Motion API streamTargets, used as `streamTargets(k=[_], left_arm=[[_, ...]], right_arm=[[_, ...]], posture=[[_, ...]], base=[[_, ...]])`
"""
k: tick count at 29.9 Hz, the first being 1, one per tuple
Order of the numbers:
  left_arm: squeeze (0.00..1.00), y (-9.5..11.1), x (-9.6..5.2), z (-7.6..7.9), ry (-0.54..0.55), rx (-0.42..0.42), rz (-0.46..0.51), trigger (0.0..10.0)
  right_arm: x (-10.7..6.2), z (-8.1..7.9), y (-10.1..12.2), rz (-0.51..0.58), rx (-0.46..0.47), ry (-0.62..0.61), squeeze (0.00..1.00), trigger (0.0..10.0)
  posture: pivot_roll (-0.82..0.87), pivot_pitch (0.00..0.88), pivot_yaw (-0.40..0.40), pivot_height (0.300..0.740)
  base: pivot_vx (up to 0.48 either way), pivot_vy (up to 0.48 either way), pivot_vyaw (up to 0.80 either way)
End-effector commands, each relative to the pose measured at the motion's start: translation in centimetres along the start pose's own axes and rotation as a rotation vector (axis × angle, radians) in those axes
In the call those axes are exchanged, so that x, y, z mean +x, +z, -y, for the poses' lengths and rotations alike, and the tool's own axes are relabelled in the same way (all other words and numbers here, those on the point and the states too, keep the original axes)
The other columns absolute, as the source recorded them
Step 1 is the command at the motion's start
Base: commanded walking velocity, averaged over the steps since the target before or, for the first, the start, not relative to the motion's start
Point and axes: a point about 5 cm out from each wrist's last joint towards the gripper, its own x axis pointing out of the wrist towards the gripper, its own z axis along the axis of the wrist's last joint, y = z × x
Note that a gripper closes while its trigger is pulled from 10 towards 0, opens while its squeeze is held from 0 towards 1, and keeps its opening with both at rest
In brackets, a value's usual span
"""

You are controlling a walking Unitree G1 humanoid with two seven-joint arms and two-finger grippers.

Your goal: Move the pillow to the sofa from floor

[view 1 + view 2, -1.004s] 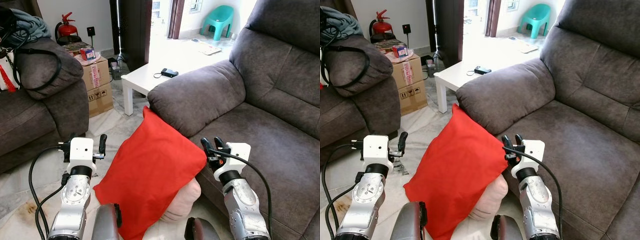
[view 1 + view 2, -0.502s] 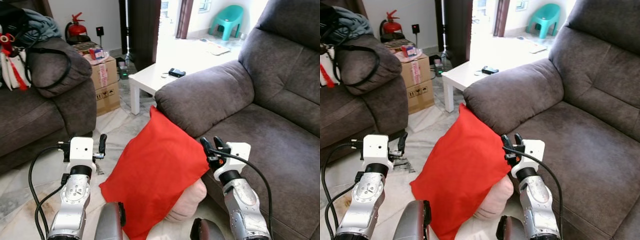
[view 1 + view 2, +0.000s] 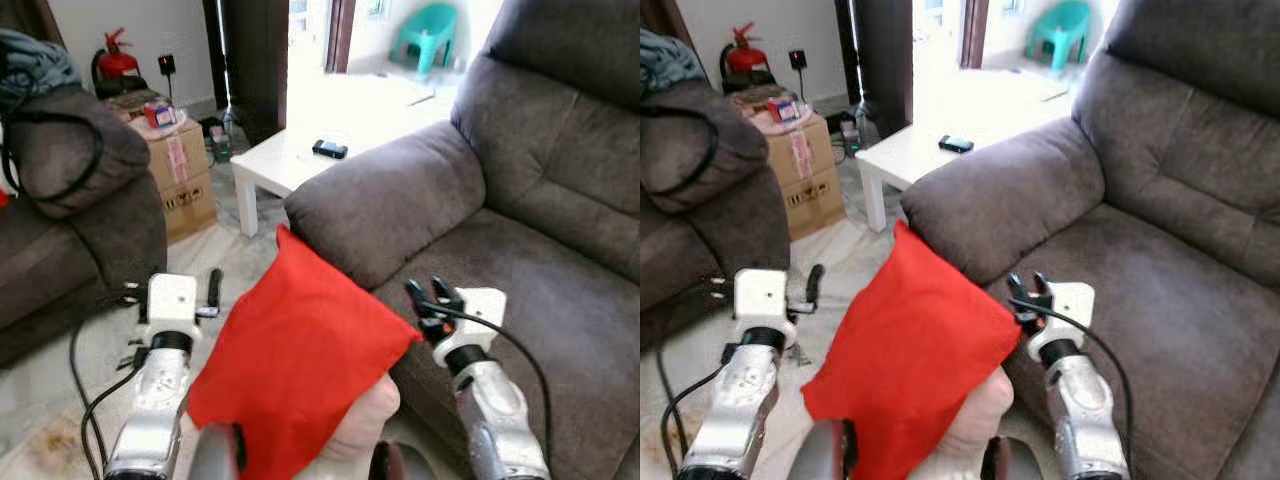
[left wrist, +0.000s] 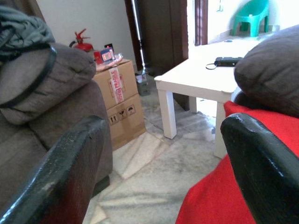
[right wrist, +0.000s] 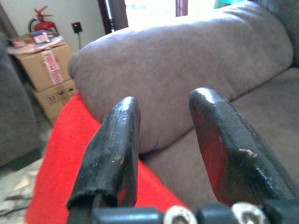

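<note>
A red pillow [image 3: 300, 360] stands tilted on one corner between my two arms, its top corner against the grey sofa's armrest [image 3: 390, 200]. A person's hand [image 3: 365, 420] shows under its lower edge. My left gripper [image 3: 172, 288] is to the pillow's left, open wide, with the pillow [image 4: 219, 186] beside one finger. My right gripper [image 3: 428, 295] sits at the pillow's right corner, over the sofa seat's [image 3: 530, 280] front edge. It is open, with nothing between its fingers [image 5: 114, 144].
A white low table [image 3: 290, 155] with a small dark device stands behind the armrest. Cardboard boxes [image 3: 180, 165] and a second grey sofa [image 3: 70, 200] with bags are at the left. Marble floor [image 3: 60, 400] lies in front of that sofa.
The head camera has swung and the picture is now blurred, so the whole scene has shifted. The pillow stays between my arms, and both grippers stay open beside it.
</note>
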Motion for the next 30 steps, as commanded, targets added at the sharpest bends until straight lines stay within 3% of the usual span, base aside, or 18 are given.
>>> streamTargets(k=[1,8,15,19,28,29,30], left_arm=[[0.00,0.1,0.1,-0.5,0.009,0.012,0.000,10.0],[0.00,0.1,0.1,-0.3,-0.009,0.010,0.004,10.0],[0.00,-0.3,0.0,0.6,-0.065,0.000,-0.030,10.0],[0.00,-0.7,-0.1,0.7,-0.074,-0.006,-0.052,10.0],[0.00,-1.3,-0.3,0.6,-0.064,-0.027,-0.095,10.0],[0.00,-1.6,-0.6,0.4,-0.055,-0.027,-0.105,10.0],[0.00,-1.7,-0.7,0.4,-0.052,-0.028,-0.108,10.0]], right_arm=[[0.4,-0.6,0.3,0.012,0.015,0.010,0.00,10.0],[0.5,-0.6,0.1,-0.010,0.016,0.008,0.00,10.0],[1.5,0.2,-1.4,-0.117,0.084,-0.103,0.00,10.0],[2.6,0.4,-2.2,-0.172,0.210,-0.144,0.00,10.0],[3.9,-0.2,-3.9,-0.310,0.339,-0.166,0.00,10.0],[3.9,-0.2,-4.4,-0.342,0.376,-0.184,1.00,10.0],[3.9,-0.2,-4.5,-0.353,0.399,-0.198,1.00,10.0]], posture=[[0.07,0.000,-0.096,0.566],[0.07,0.000,-0.096,0.566],[0.07,0.000,-0.096,0.566],[0.08,0.000,-0.098,0.566],[0.10,0.000,-0.117,0.566],[0.11,0.000,-0.123,0.566],[0.11,0.000,-0.126,0.566]], base=[[0.289,0.000,0.00],[0.267,0.000,0.00],[0.000,0.000,0.00],[0.000,0.000,0.00],[0.000,0.000,0.00],[0.000,0.000,0.00],[0.000,0.000,0.00]])
